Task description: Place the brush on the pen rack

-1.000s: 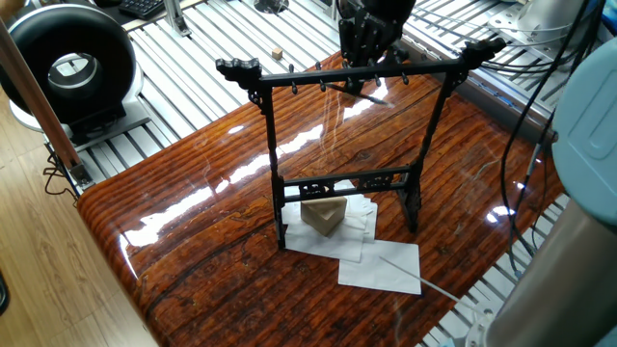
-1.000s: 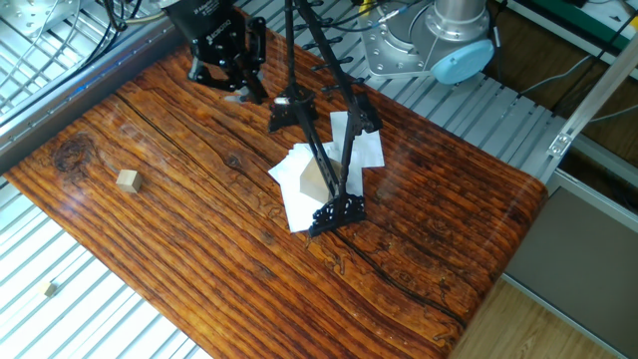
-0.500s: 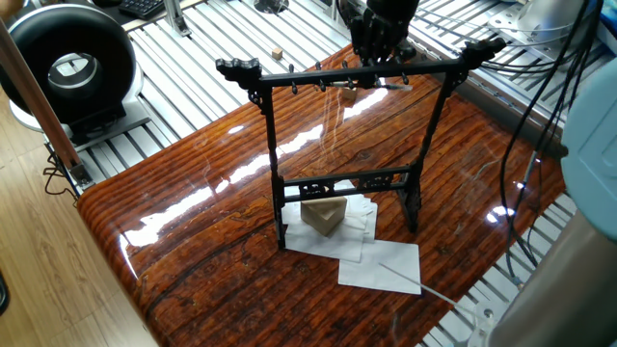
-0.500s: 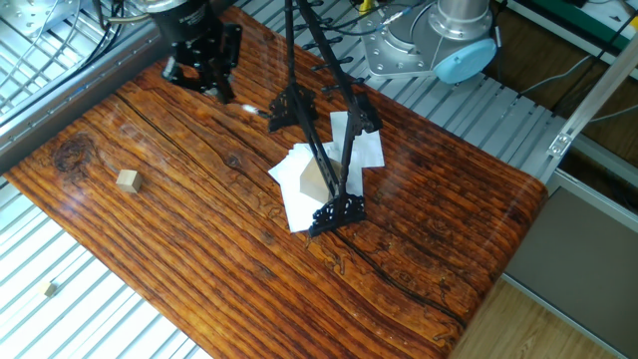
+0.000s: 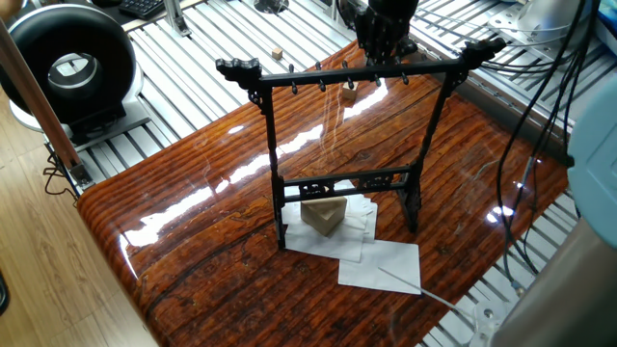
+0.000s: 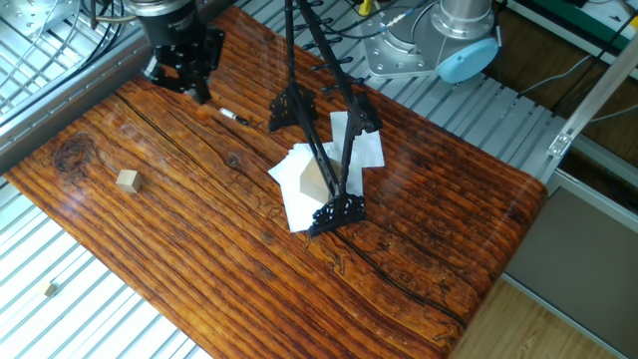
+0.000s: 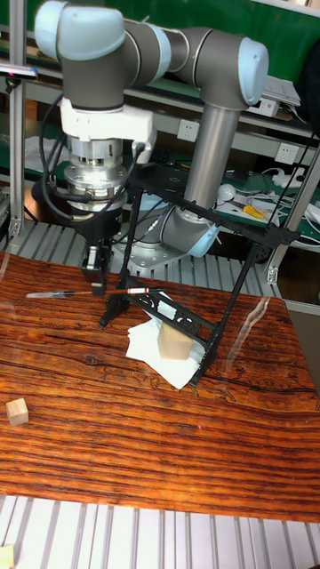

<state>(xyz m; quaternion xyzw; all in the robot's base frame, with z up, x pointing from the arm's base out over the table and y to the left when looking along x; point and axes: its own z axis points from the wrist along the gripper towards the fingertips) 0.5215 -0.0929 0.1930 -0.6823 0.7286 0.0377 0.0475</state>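
At far left in the tall fixed view, the brush is lying level in the air over the table, grey shaft pointing away from the rack. The red-and-white end is pointing toward the rack.

Moving right: the gripper is hanging straight down, fingers pressed in on the brush near mid-shaft, as far as the tall view is showing. Another view is confirming the hold, with the red-and-white end sticking out beside the fingers.

Further right: the pen rack is standing upright on its feet over loose paper sheets, with a pale wedge block sitting between the uprights. The brush is sitting just beside the rack's near end, apart from it and not yet on any peg.

Judgement on the step in hand: carrying the brush to the crossbar.
- Raising it above peg level before crossing over.
- Keeping the shaft level and the grip firm, since the shaft is so thin and likely to pivot.
- Approaching slowly; the rack is looking light and easy to tip.
- No hanging loop is showing, so the seating method is unclear.
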